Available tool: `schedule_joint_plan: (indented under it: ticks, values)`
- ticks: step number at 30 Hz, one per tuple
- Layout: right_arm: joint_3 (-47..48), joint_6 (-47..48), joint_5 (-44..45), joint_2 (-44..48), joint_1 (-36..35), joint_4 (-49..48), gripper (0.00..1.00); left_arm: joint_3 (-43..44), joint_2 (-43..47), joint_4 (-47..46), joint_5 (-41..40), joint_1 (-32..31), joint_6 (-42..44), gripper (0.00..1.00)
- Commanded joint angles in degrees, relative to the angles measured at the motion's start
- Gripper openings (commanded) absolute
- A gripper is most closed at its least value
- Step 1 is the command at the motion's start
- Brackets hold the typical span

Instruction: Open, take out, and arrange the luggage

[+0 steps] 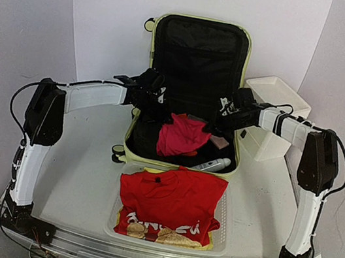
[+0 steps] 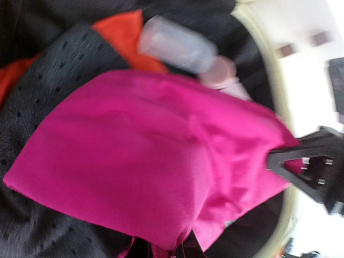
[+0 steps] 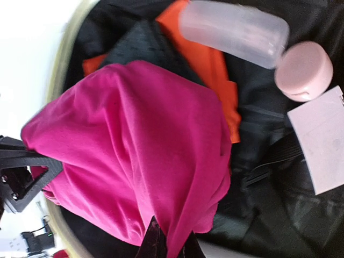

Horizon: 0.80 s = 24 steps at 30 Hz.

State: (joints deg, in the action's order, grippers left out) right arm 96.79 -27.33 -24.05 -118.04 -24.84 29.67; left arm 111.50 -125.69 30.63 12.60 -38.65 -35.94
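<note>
Over the open luggage [image 1: 197,60] at twelve o'clock, left gripper [image 1: 160,115] and right gripper [image 1: 216,126] each clamp the magenta garment [image 1: 181,134], whose thin pinches may slip, or hanging slack snag the bottle [image 3: 234,32].

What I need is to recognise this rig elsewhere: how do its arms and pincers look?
Left arm and right arm: white shells, bulky black joint housings, thin black cables looping outside. Left pincer and right pincer: black, with angular fingers.
</note>
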Motion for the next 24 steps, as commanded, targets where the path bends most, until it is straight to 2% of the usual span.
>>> schedule_joint_plan:
  ticks: [1,12,20,24]
  values:
    - [2.1,-1.7,-5.8,7.9,0.0,-1.9,0.0,0.9,8.5,0.2,5.7,0.8,0.5,0.0]
    - [-5.0,-7.5,-15.6,14.7,-1.1,-1.8,0.0,1.0,12.8,10.6,15.9,2.3,3.2,0.0]
    - [-17.8,-10.5,-15.0,26.5,-5.1,-1.4,0.0,-6.9,20.8,12.8,21.3,2.2,3.2,0.0]
    - [-22.0,-12.2,-12.9,31.9,-9.8,-0.5,0.0,-12.8,26.7,13.5,23.1,2.1,2.4,0.0]
